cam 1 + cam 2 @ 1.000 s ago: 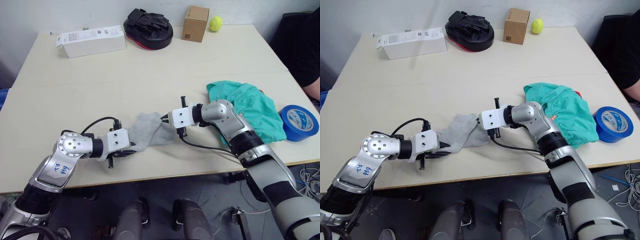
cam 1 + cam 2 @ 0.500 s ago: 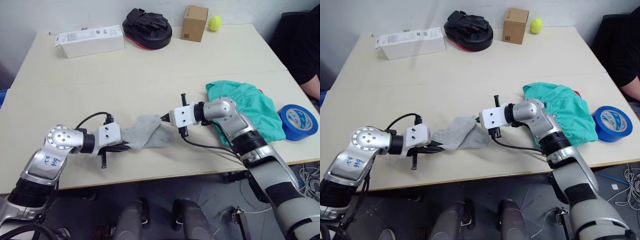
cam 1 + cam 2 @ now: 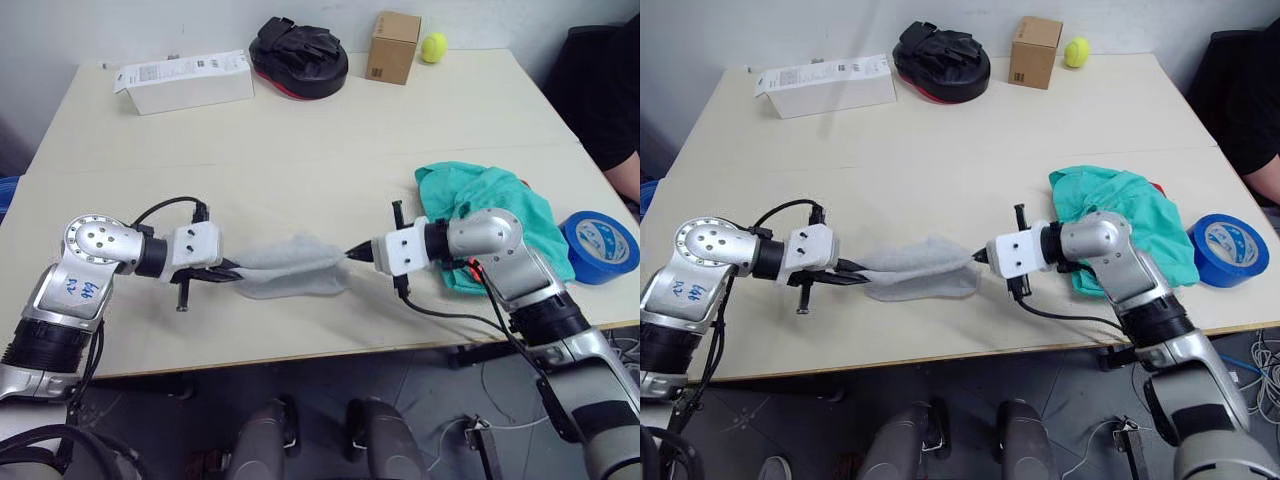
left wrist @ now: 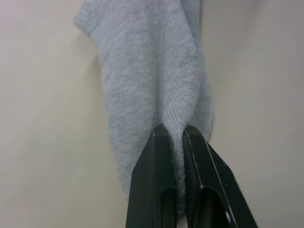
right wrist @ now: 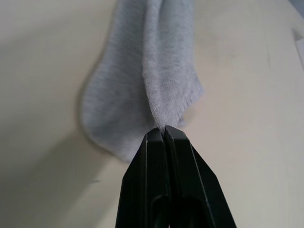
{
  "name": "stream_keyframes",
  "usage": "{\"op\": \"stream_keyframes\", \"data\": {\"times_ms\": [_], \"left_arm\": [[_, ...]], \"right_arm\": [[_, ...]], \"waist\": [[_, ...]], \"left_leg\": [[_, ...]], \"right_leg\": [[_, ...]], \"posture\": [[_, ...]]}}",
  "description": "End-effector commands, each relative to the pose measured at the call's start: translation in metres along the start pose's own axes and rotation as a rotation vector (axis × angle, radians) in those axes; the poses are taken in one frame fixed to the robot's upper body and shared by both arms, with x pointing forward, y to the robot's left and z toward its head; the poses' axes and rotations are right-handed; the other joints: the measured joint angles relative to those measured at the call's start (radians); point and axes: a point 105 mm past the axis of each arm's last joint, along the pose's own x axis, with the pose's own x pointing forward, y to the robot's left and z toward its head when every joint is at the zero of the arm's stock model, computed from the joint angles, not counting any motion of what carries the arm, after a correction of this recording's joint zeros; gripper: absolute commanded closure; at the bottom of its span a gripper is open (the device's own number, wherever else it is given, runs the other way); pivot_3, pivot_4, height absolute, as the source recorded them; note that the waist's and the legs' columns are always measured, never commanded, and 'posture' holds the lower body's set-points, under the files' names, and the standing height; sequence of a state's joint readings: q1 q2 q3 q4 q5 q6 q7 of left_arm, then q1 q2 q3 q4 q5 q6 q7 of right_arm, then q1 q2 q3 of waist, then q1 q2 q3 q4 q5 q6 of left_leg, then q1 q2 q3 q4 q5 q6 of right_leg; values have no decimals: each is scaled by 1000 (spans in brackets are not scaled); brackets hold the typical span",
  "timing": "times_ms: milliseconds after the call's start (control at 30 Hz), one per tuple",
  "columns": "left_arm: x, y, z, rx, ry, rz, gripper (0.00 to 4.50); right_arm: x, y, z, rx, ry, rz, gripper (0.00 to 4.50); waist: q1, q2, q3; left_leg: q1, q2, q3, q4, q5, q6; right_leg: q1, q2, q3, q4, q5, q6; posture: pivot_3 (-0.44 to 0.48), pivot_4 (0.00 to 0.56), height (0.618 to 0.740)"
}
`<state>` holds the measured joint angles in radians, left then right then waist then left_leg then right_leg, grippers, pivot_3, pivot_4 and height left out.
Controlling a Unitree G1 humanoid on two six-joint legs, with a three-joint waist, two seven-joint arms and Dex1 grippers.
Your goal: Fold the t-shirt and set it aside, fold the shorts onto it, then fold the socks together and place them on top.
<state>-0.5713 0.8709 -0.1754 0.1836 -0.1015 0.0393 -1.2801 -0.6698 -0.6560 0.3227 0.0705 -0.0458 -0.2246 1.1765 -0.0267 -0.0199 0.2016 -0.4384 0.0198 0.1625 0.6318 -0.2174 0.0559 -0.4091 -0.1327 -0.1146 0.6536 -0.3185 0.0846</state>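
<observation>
**Socks stretched between both grippers — slip risk at the right pinch**

We noted the left gripper (image 3: 228, 271) clamped on a thick bunch of the socks (image 3: 290, 277), a firm hold. The right gripper (image 3: 352, 254) pinched only a thin edge; we judged further outward pull could tear that edge free and drop the socks unaligned. The socks were light grey, drawn taut and slightly sagging just above the table (image 3: 300, 150) near its front edge, with the shorts (image 3: 500, 200) crumpled behind the right arm.

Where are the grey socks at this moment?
The socks are near the table's front edge, stretched between the left pincer and the right pincer, left of the shorts.
</observation>
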Motion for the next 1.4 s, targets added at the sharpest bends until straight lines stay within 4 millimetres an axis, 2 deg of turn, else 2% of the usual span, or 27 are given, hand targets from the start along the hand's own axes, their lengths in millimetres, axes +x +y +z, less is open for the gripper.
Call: {"op": "stream_keyframes", "data": {"times_ms": [33, 333, 600, 700, 800, 900, 1067, 1100, 1233, 1333, 1400], "left_arm": [[5, 6, 0, 54, 12, -41, 4494], [13, 16, -4, 91, 25, -89, 4494], [5, 19, 1, 61, -1, -94, 4494], [4, 19, 2, 28, -18, -90, 3746], [-1, 16, 7, 9, -44, -111, 2786], [-6, 14, 10, 7, -46, -116, 1817], [-18, 13, 15, -5, -55, -79, 176], [-20, 15, 20, -30, -85, -62, 25], [-22, 19, 48, -183, -228, -38, 25], [-13, 19, 59, -262, -273, -14, 0], [-6, 21, 57, -274, -262, 16, 388]], "right_arm": [[0, 5, 17, -13, -30, -9, 4500], [14, 13, 9, 61, 34, -78, 4500], [9, 17, -1, 39, 93, -97, 4500], [7, 15, 0, 56, 82, -106, 4500], [6, 15, 6, 96, 51, -104, 4500], [4, 17, 11, 136, 24, -91, 3884], [-5, 15, 15, 209, -7, -99, 2137], [-8, 13, 15, 237, -13, -112, 2130], [-14, -1, 14, 331, -28, -171, 2130], [-9, -13, 13, 386, -47, -221, 2748], [-3, -17, 13, 391, -43, -228, 3415]], "waist": [[0, 0, 0], [-1, 0, 0], [-1, 0, 0], [-1, 0, 0], [-1, 0, 0], [-1, 0, 0], [-1, 0, 0], [-1, 0, 0], [0, 0, 0], [-1, 0, 0], [-1, 0, 0]], "left_leg": [[0, 0, 0, 1, 0, 0], [-1, 0, 0, 2, 0, 1], [-1, 0, 0, 4, 0, 1], [-1, 0, 0, 4, 0, 1], [-1, 0, 0, 4, 0, 1], [-1, 0, -1, 4, 0, 1], [-1, 0, -1, 4, 0, 1], [-1, 0, -1, 4, 0, 1], [-2, 0, -3, 5, 0, 1], [-1, 0, -3, 5, 0, 1], [-1, 0, -3, 6, 0, 1]], "right_leg": [[0, 0, 0, 0, 0, 0], [0, 0, 0, 1, 0, 0], [0, 0, -1, 1, 0, 0], [0, 0, -1, 1, 0, 0], [0, 0, -1, 1, 0, 0], [0, 0, 0, 1, 0, 0], [0, 0, 0, 1, 0, 0], [0, 0, 0, 1, 0, 0], [1, -1, -2, 1, 0, 0], [2, 0, -1, 2, 0, 0], [2, 0, -1, 4, 0, 0]], "posture": [[0, 150, 740], [0, 150, 740], [0, 150, 740], [0, 150, 740], [0, 150, 740], [0, 150, 740], [0, 150, 740], [0, 150, 740], [0, 150, 740], [0, 150, 740], [0, 150, 740]]}}
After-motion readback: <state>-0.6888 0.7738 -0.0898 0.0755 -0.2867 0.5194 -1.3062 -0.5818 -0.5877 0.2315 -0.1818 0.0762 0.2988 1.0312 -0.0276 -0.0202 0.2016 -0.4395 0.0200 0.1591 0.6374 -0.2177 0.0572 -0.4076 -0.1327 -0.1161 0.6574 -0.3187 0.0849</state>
